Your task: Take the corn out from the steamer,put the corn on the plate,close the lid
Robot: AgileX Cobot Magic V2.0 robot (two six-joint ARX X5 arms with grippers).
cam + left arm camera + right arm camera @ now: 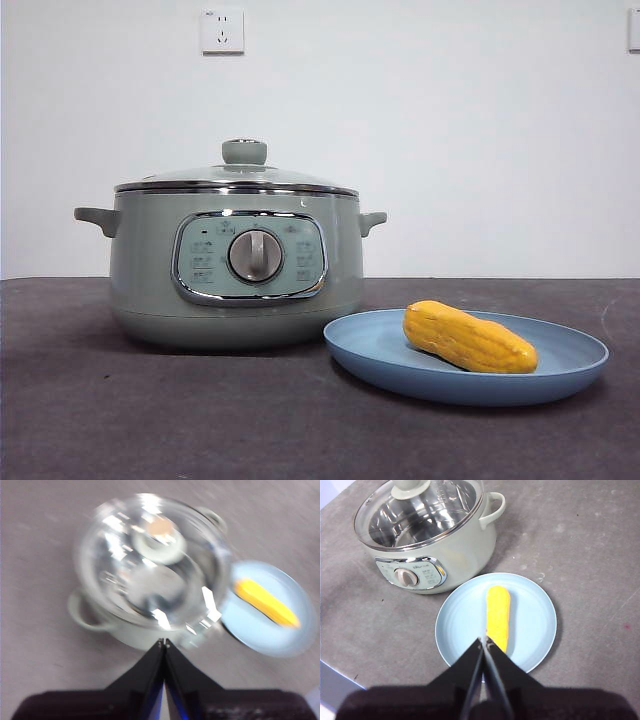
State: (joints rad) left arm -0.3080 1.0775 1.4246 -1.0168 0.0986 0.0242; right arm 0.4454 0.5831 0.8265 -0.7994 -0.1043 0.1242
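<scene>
one corn (469, 338) cob lies on the blue plate (380, 358) at the front right of the dark counter (150, 420). just behind, to the left, the green steamer (145, 270) wears its glass lid (240, 176). both the left pincer (163, 642) and right pincer (484, 639) hang clenched and empty above.

Place: a staged test bench of a lab kind rather than a lived-in kitchen.
Wall: plain white wall (450, 120), bare but for a white power socket (222, 30) high up.
Surface: a dark grey, felt-like table (150, 420) with small pale specks.
Kitchen props: one pale green steamer (235, 265) with its glass lid (240, 175) on, and a blue plate (560, 375) bearing the corn (468, 337).
Surroundings: no counter, sink or cupboards in sight.
</scene>
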